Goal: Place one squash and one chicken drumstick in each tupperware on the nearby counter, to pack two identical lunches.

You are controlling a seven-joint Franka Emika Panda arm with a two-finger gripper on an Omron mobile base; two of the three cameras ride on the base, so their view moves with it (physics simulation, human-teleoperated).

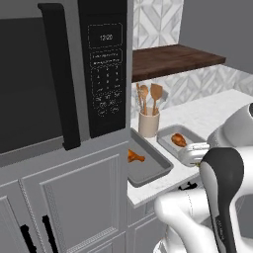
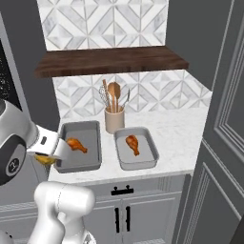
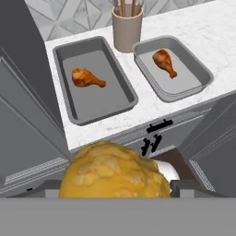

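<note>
Squash (image 3: pixel 114 169), lumpy and yellow, sits at the bottom centre of the hand view, held between the two dark fingertips of the gripper (image 3: pixel 115 186), whose jaws stand wide apart and press on either side of it. In the right base view the same yellow squash peeks out at the left edge, under the white wrist, short of the counter's front edge.

Just beyond, in the middle of the hand view, runs the front lip of the white marble counter (image 3: pixel 138 110), with grey cabinet doors and black handles (image 3: pixel 154 136) below it. On the counter lie two grey tupperware trays side by side, near each other but apart. The left tupperware (image 3: pixel 62 50) holds one chicken drumstick (image 3: pixel 87 78); the right tupperware (image 3: pixel 196 69) holds another drumstick (image 3: pixel 164 62). Neither tray holds a squash yet.

Behind the trays, at the top centre, stands a beige utensil crock (image 3: pixel 126 27) with wooden spoons, against a patterned tile wall. A dark wooden shelf (image 2: pixel 109 61) hangs above in the right base view.

To do this step well, I judge the arm should carry the squash forward over the nearer left tray, clear its front rim, and lower it onto bare tray floor beside the drumstick before letting go, since a round squash dropped from height could roll or bounce out.
</note>
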